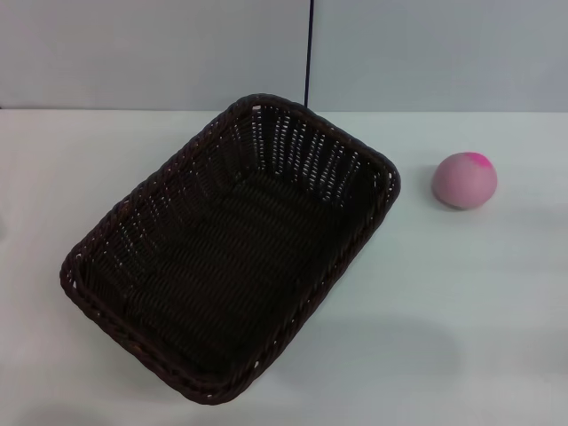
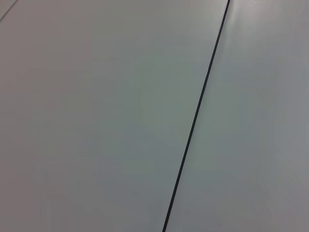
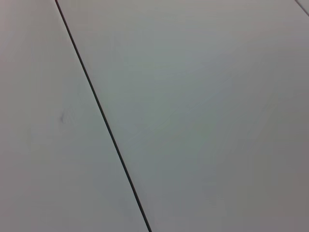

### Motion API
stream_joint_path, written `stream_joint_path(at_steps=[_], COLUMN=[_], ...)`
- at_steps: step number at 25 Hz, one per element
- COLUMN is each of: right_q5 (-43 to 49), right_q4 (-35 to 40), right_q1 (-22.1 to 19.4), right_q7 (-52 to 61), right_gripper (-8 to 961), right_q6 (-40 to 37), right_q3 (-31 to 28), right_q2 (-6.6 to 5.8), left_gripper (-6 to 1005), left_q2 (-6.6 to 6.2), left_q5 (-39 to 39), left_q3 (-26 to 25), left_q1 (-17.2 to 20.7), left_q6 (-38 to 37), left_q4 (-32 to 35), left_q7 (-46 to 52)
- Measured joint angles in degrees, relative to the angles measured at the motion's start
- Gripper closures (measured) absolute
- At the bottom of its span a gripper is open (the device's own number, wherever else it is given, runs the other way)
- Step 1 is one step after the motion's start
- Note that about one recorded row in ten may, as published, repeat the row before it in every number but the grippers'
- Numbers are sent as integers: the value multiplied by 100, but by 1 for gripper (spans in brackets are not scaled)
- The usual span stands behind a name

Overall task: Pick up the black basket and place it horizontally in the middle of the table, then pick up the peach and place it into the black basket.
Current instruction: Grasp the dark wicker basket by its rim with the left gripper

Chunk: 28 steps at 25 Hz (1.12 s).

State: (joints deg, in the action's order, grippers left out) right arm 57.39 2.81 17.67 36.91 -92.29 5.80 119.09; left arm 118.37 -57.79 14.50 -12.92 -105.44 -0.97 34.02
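Observation:
The black basket (image 1: 232, 248), a large dark woven wicker basket with a braided rim, lies on the white table (image 1: 461, 302), left of the middle. It is turned diagonally, its long side running from near left to far right. It is empty. The peach (image 1: 464, 179), small, round and pale pink with a magenta patch on top, sits on the table to the right of the basket, apart from it. Neither gripper shows in any view. Both wrist views show only a plain pale surface with a thin dark seam.
A pale wall (image 1: 160, 53) with a thin dark vertical seam (image 1: 310, 53) stands behind the table's far edge. Bare white tabletop lies to the right of the basket and in front of the peach.

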Motion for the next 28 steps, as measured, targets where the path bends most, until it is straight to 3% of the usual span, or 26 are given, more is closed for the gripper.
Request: stream_joint_path(at_steps=[12, 17, 28], right_q5=[0, 0, 0], right_q4=[0, -11, -67], right_q1=[32, 37, 22], right_q7=[1, 3, 32], right_gripper=[459, 459, 459], right_q6=[0, 0, 0], right_q3=[0, 0, 22], right_q2=[0, 0, 0], left_gripper=[748, 507, 452], left_q2=[7, 10, 10], left_q5=[5, 6, -14], left_q3=[-59, -61, -61], left_q1=[-50, -61, -56], left_q6=[13, 15, -23], left_q4=[0, 0, 0], left_q7=[0, 0, 64])
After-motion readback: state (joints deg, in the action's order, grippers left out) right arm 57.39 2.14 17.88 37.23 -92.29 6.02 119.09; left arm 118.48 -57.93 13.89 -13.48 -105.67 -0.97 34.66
